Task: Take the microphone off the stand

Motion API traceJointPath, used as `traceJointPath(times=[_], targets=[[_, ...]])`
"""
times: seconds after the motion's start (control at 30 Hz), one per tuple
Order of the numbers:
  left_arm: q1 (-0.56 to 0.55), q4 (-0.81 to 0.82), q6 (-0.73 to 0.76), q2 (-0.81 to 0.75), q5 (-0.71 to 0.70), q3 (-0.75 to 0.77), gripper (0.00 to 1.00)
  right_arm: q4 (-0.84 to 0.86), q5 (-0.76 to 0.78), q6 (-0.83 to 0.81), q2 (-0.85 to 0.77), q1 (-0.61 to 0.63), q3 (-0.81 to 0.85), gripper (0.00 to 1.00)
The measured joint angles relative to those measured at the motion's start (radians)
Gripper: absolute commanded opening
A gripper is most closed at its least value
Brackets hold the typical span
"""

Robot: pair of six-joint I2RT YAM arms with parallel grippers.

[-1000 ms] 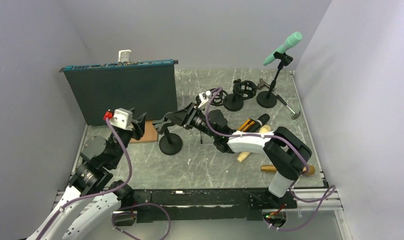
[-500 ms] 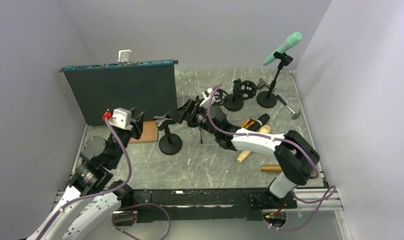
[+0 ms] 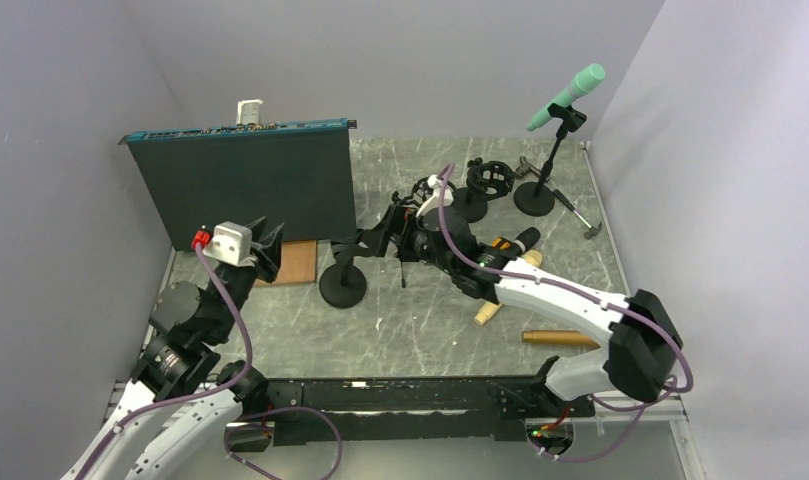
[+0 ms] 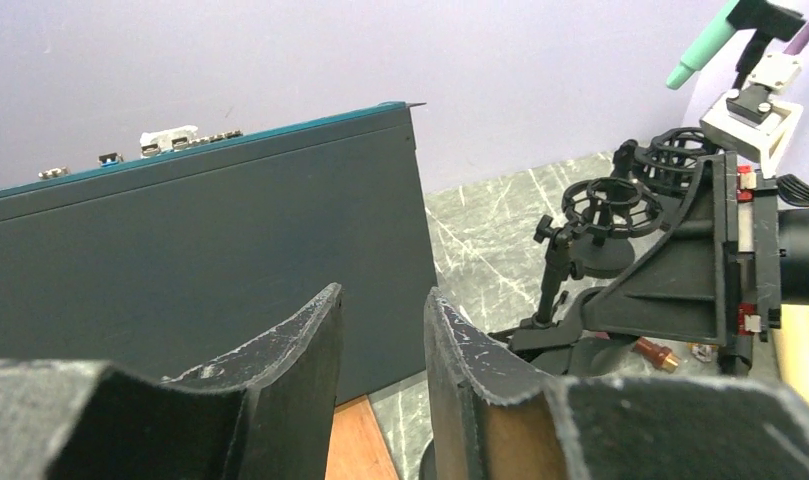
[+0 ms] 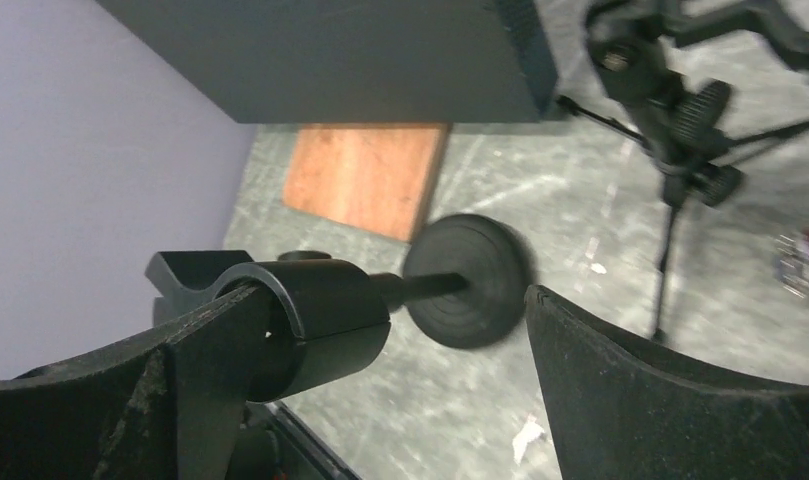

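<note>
**Position of the work item.** The green microphone [image 3: 570, 93] sat in the clip of the far stand [image 3: 536, 196], at the far right corner of the desk [image 3: 420, 330]. Its head was tilted up and outward, well apart from both arms. It was the only microphone seen seated in a stand, so it was judged to be the item to remove. That step was not yet done.

**Right claw.** The right claw [image 5: 385, 310] stood with its jaws wide apart, one on each side of the clip [image 5: 315, 320] of the near stand [image 3: 342, 285]. The clip lay against one finger and clear of the other, so nothing was clamped. The clip appeared empty. The wide spread was judged to serve clearance around the clip, not a grip.

**Left claw.** The left claw [image 4: 382, 300] showed a narrow gap between its jaws, with nothing in it. It was held high beside the dark rack unit [image 3: 250, 185], facing across toward the near stand — judged a standby posture, clear of the right arm.

**Markings.** No brand or label could be read on the microphone or on either stand. The top edge of the rack unit showed connectors but no legible text. The black camera barrel [image 4: 805, 255] carried pale lettering, too small to read.
</note>
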Motion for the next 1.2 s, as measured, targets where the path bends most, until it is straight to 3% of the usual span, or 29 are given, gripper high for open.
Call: traceJointPath(times=[0.33,0.5,0.67,0.93,1.2], targets=[[0.0,0.0,-0.02,-0.039,0.027,0.0,0.39,-0.42,0.278,-0.121,-0.229,0.003,0.004,1.0],[-0.003,0.0,-0.021,-0.048,0.03,0.0,0.39,-0.529,0.404,-0.192,-0.278,-0.013,0.043,1.0],[-0.009,-0.004,-0.021,-0.051,0.031,0.002,0.39,-0.559,0.45,-0.255,-0.28,-0.076,0.089,1.0],[-0.009,-0.007,-0.021,-0.051,0.031,0.002,0.38,-0.495,0.375,-0.306,-0.262,-0.144,0.094,1.0],[-0.009,-0.007,-0.021,-0.045,0.031,0.002,0.39,-0.462,0.39,-0.354,-0.266,-0.365,0.092,1.0]])
